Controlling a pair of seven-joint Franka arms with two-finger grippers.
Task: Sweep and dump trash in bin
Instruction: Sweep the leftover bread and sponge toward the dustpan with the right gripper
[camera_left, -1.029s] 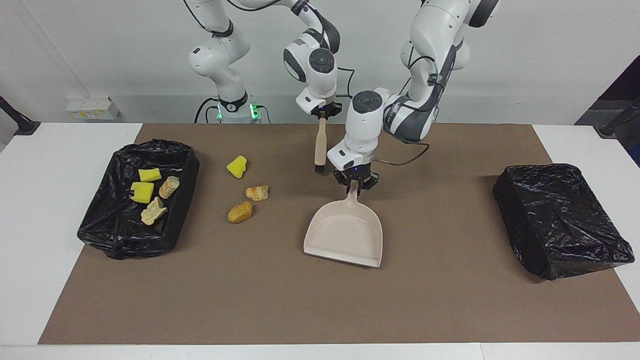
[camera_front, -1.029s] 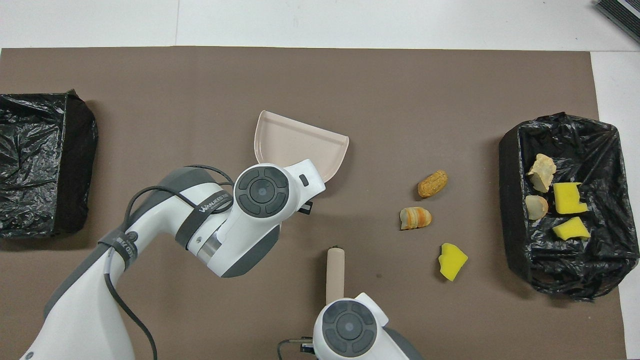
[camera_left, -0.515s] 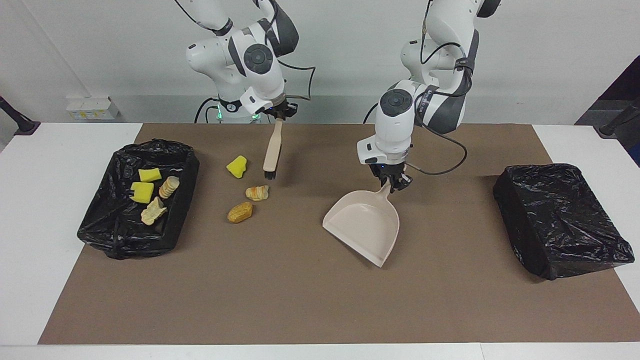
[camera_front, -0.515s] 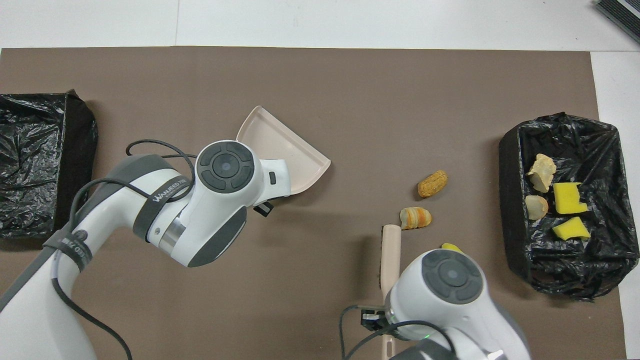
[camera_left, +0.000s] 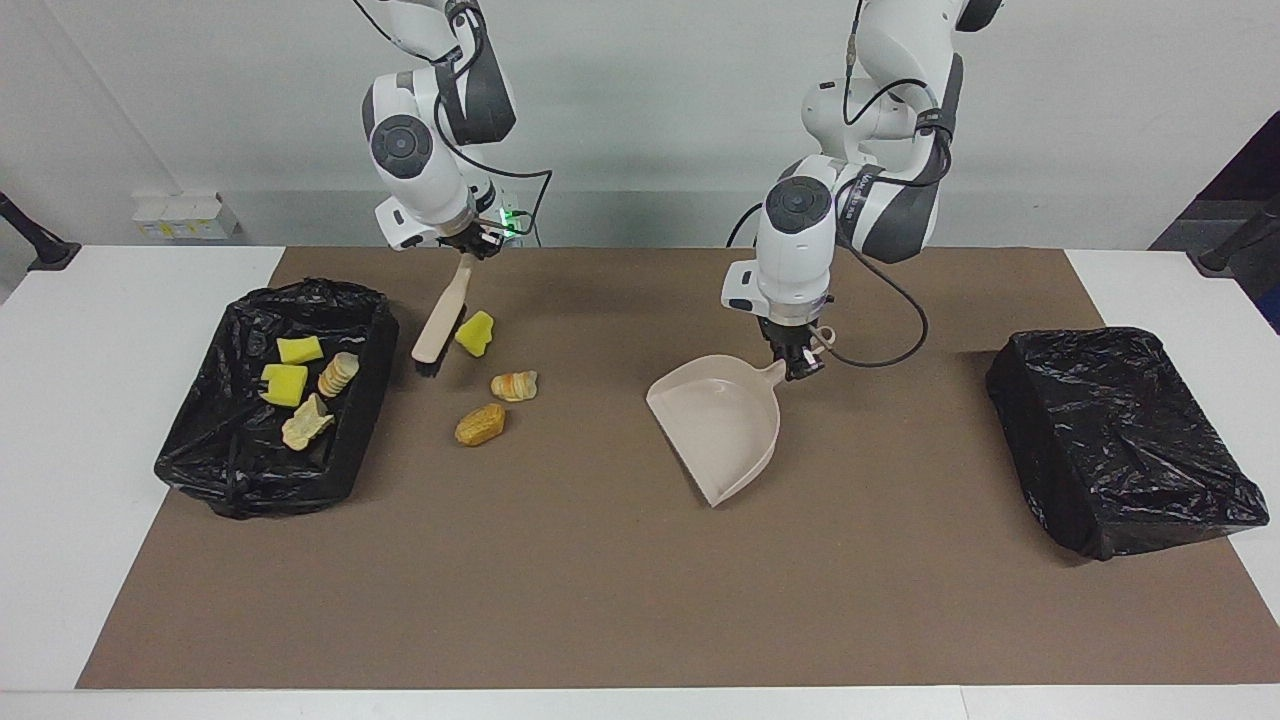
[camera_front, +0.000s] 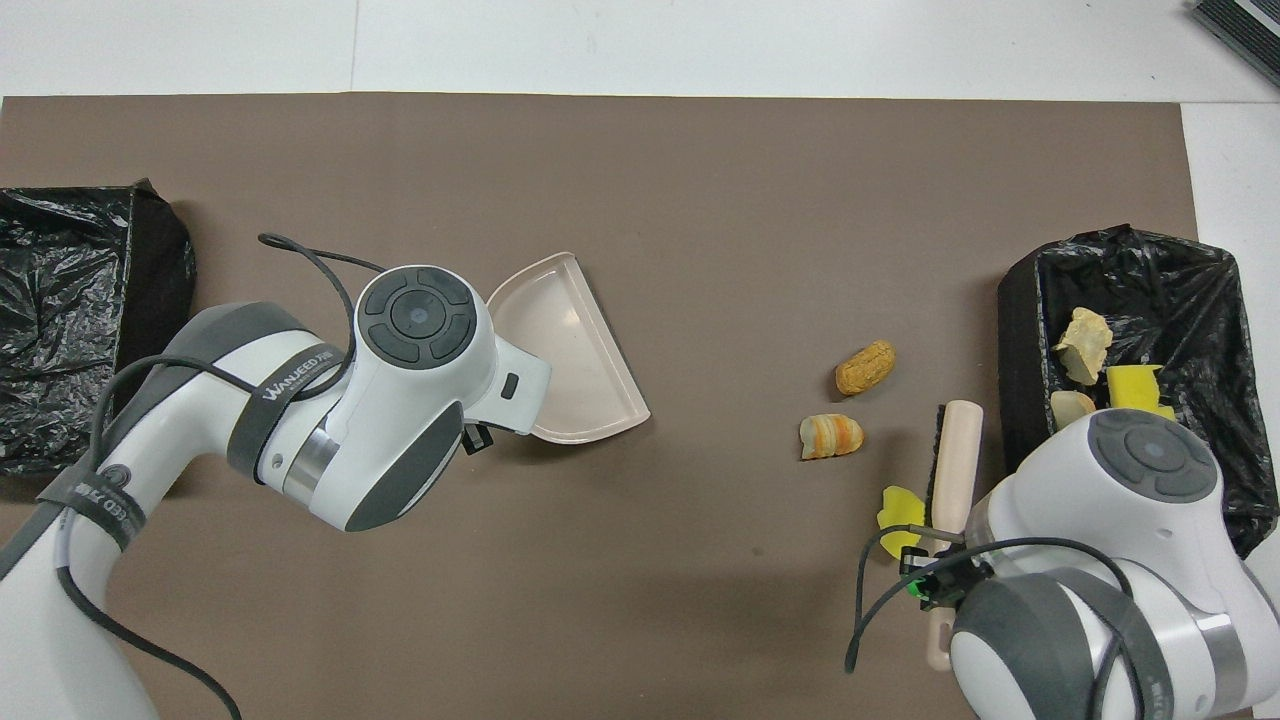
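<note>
Three pieces of trash lie on the brown mat: a yellow sponge chunk (camera_left: 475, 333) (camera_front: 897, 508), a striped bread bit (camera_left: 514, 385) (camera_front: 830, 437) and a golden-brown bit (camera_left: 480, 424) (camera_front: 865, 367). My right gripper (camera_left: 466, 248) is shut on the handle of the beige brush (camera_left: 438, 325) (camera_front: 955, 450). The brush slants down between the sponge chunk and the open bin (camera_left: 372, 385) (camera_front: 1018, 400), its dark bristles low by the mat. My left gripper (camera_left: 797, 362) is shut on the handle of the beige dustpan (camera_left: 720, 425) (camera_front: 570, 360). The pan's mouth is turned toward the trash.
The open black-bagged bin at the right arm's end holds several yellow and bread pieces (camera_left: 287, 385). A second bin wrapped in black plastic (camera_left: 1120, 435) (camera_front: 70, 350) sits at the left arm's end. The mat (camera_left: 600, 600) covers most of the white table.
The right gripper carried the brush from mid-table toward the right arm's end, past the sponge chunk to the bin's side. The left gripper swung the dustpan's mouth round toward the trash.
</note>
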